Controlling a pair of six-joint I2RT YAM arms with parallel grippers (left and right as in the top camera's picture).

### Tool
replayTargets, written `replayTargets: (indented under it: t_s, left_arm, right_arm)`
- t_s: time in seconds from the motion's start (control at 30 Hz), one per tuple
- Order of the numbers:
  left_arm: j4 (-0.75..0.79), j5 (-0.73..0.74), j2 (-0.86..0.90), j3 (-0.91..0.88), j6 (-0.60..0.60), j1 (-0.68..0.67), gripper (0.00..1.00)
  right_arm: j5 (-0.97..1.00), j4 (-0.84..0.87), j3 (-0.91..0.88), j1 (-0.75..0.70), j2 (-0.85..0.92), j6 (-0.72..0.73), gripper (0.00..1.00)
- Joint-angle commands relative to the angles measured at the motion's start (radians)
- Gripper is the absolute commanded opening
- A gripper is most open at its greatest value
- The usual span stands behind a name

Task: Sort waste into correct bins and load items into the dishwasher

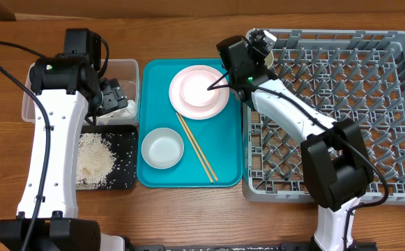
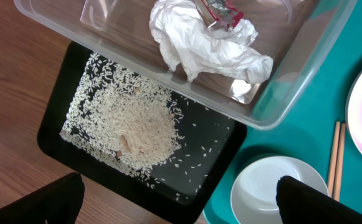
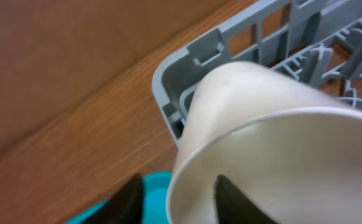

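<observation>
R gripper (image 3: 179,198) is closing on the white cup (image 3: 261,112) at its rim, one finger inside, tipped over the dish rack (image 3: 200,52) corner, prob. to rack it mouth-down, while L gripper (image 2: 181,205) hangs wide open and empty above the black tray (image 2: 56,124).

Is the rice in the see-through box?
No, the rice lies in the black tray, while the clear tub holds the napkin.

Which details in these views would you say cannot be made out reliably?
- Overhead: white cup, mostly hidden behind the right gripper.
- Right wrist: whether the fingers pinch the cup's wall; bottom edge cuts them off.
- Left wrist: red wrapper, print cut by top edge.
- Overhead: napkin, largely under the left arm.
</observation>
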Motion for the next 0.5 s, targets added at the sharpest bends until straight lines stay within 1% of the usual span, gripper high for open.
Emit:
replayTargets:
  t_s: [0.0,0.13,0.2,0.33,0.37,0.47]
  left_arm:
    - [0.001,-0.013,-0.004,0.011,-0.003,0.002,1.00]
    - [0.001,-0.013,-0.004,0.011,-0.003,0.002,1.00]
    - [0.001,-0.013,-0.004,0.011,-0.003,0.002,1.00]
    - [0.001,-0.013,-0.004,0.011,-0.003,0.002,1.00]
    - [0.001,-0.013,-0.004,0.011,-0.003,0.002,1.00]
    - [0.001,-0.013,-0.004,0.011,-0.003,0.002,1.00]
  right_arm:
    - [0.035,0.008,0.000,-0.010,0.000,-0.027,0.21]
    - [0.035,0.007,0.002,-0.009,-0.026,-0.109,0.04]
    - [0.035,-0.011,0.002,-0.006,-0.068,-0.133,0.04]
    - [0.031,-0.079,0.002,-0.006,-0.184,-0.134,0.04]
    - [0.021,-0.125,0.002,-0.006,-0.245,-0.135,0.04]
    - [0.013,-0.227,0.002,-0.008,-0.348,-0.142,0.04]
